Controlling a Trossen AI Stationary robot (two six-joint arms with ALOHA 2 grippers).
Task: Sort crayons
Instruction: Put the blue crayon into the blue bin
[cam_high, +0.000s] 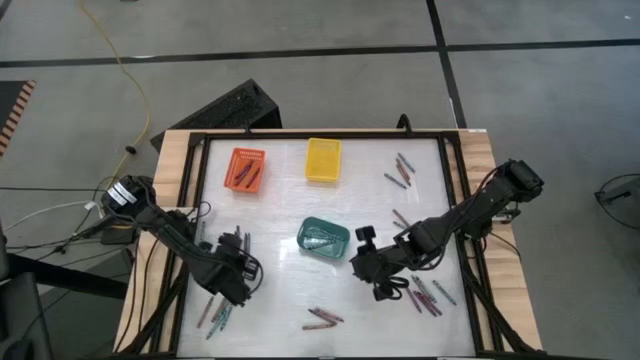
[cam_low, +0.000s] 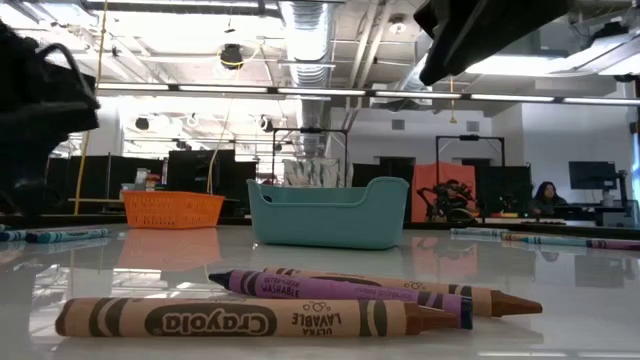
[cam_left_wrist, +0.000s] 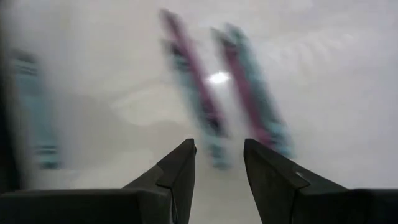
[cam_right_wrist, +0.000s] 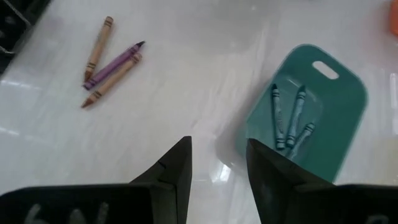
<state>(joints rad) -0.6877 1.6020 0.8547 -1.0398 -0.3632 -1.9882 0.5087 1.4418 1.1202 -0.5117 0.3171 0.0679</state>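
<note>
Crayons (cam_high: 418, 293) are mostly left scattered on the tabletop (cam_high: 280, 300) — few are binned; left gripper (cam_high: 240, 283) and right gripper (cam_high: 368, 270) are held spread and empty — sorting is judged early.

I'm looking at a white desk (cam_high: 290, 215) with wooden side edges. On it sit an orange basket (cam_high: 246, 169) and a yellow basket (cam_high: 323, 160) toward the far side, and a teal basket (cam_high: 323, 238) near the middle. Loose crayons (cam_high: 323, 318) lie at the near edge, with more clusters at the left (cam_high: 217, 312), near right (cam_high: 430, 295) and far right (cam_high: 400, 170).
</note>
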